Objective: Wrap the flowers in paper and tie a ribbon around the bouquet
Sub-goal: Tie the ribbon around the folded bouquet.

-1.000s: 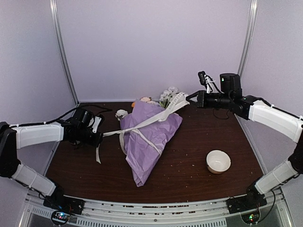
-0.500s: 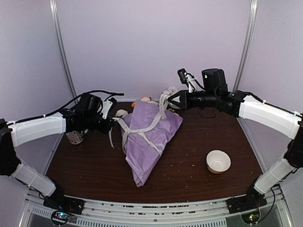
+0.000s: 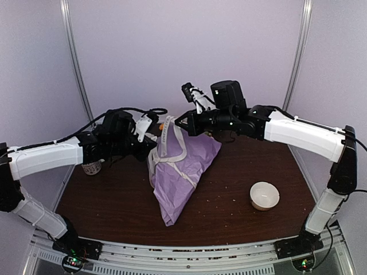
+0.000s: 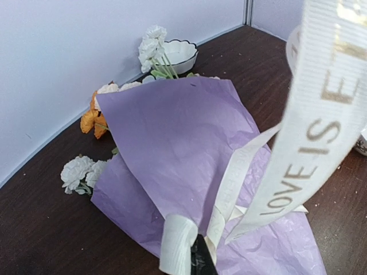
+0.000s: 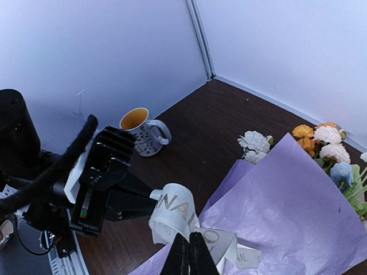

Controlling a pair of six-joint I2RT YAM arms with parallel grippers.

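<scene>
The bouquet, a cone of crinkled purple paper, lies on the dark table with its point toward the near edge. White and orange flowers poke from the wide far end. The cream printed ribbon crosses the cone and rises in a loop above its left shoulder. My left gripper is shut on one ribbon end at the bouquet's left edge. My right gripper is shut on the other ribbon end, just above and close to the left gripper.
A patterned mug stands at the left, behind my left arm. A round white bowl sits at the front right. A scalloped white bowl stands by the back wall behind the flowers. A loose white bloom lies left of the bouquet.
Both grippers have swung inward from the sides and now nearly meet over the bouquet's left shoulder. The ribbon, earlier stretched wide, now stands in a slack loop.
</scene>
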